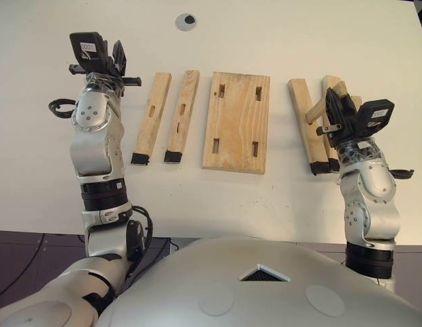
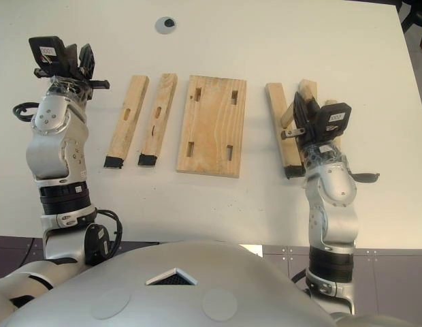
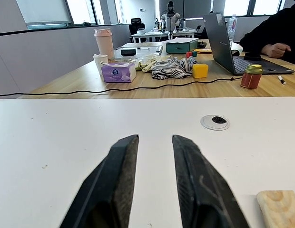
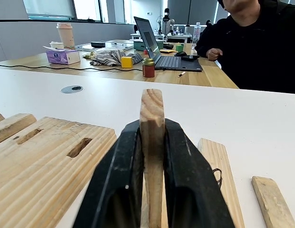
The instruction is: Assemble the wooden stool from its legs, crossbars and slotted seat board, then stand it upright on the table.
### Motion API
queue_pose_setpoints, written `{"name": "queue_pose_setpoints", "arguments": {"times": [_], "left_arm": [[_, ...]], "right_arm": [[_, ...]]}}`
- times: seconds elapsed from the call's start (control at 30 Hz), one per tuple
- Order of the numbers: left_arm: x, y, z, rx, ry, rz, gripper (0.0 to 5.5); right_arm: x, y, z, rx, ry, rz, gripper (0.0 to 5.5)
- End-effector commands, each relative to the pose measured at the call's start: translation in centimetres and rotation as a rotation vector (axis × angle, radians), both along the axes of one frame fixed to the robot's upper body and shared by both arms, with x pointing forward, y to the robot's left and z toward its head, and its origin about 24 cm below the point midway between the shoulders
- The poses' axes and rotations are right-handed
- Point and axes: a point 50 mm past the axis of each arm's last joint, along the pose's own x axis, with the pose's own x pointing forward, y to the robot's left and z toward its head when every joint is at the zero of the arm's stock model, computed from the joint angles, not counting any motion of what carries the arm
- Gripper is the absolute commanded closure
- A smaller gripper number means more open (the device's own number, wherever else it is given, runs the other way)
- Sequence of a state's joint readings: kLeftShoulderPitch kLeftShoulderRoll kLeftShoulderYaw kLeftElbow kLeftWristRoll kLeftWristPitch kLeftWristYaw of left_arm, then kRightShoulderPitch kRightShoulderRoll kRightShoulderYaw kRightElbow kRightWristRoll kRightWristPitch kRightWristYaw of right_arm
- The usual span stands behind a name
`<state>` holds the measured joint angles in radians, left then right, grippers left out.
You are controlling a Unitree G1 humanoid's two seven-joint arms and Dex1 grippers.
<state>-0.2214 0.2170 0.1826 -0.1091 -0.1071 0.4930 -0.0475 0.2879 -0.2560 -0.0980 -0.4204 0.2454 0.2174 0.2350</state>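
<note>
Seat board, legs & crossbar all looking like pale raw wood, grainy, matt. Leg near ends wearing black caps, matt. Table showing white, smooth, matt. Right gripper fingers looking like black matt plastic.

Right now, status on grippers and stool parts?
Left gripper open, empty. Right gripper shut on crossbar. Seat board flat, legs beside it. Nothing blocking.
</note>
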Motion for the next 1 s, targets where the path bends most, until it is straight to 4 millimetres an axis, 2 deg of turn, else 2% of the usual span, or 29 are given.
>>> {"name": "queue_pose_setpoints", "arguments": {"times": [0.03,0.3,0.53,0.7,1.0], "left_arm": [[-0.2,0.1,-0.2,-0.002,-0.004,0.023,4.23],[-1.2,-0.2,-0.9,-0.032,-0.006,0.08,4.23],[-2.6,-0.8,-2.1,-0.084,-0.007,0.169,4.23],[-2.9,-1.1,-2.7,-0.1,-0.004,0.192,4.23],[-2.8,-1.0,-2.7,-0.105,-0.012,0.203,4.23]], "right_arm": [[-0.6,-0.6,-2.0,-0.025,0.135,0.019,4.62],[0.2,-1.7,-1.3,-0.072,0.162,0.123,3.43],[0.4,-3.0,-1.0,-0.146,0.321,0.314,2.38],[0.4,-4.1,-1.9,-0.167,0.431,0.333,2.32],[0.1,-4.2,-2.4,-0.211,0.535,0.379,2.32]]}}
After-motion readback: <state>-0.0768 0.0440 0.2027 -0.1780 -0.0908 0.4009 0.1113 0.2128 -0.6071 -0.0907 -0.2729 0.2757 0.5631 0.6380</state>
